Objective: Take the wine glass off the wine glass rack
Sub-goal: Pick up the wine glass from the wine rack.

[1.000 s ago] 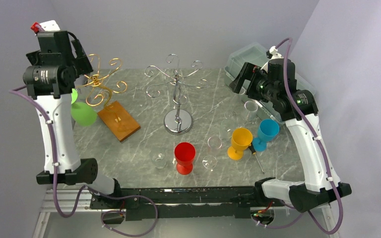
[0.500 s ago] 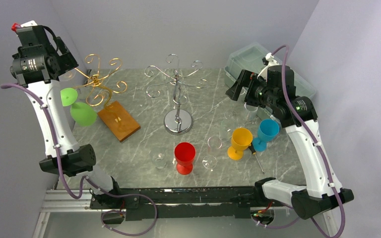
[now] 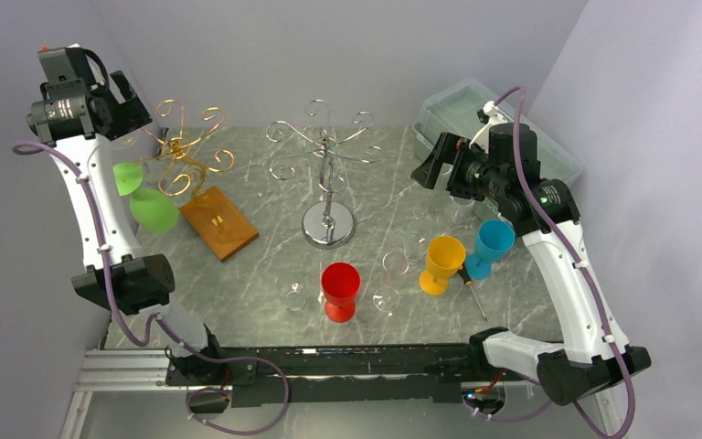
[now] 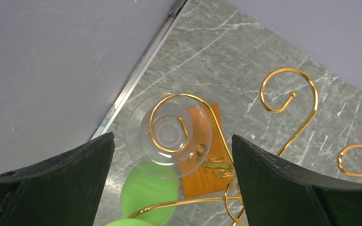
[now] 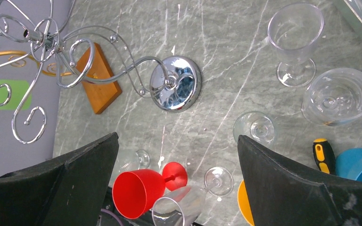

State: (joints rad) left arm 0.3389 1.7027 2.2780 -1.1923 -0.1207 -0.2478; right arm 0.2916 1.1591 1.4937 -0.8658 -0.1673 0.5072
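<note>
Left wrist view: a clear wine glass (image 4: 168, 136) is shown hung upside down on a curl of the gold rack (image 4: 290, 89), framed by the left gripper's (image 4: 173, 141) spread, empty fingers; its stem is best pinched and slid out through the hook's open end.

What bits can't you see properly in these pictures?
Left wrist view: the green goblet is partly covered by the clear wine glass hanging on the gold rack and cut by the bottom edge.
Right wrist view: the blue goblet is cut off by the right edge; the yellow goblet is mostly behind the right gripper.
</note>
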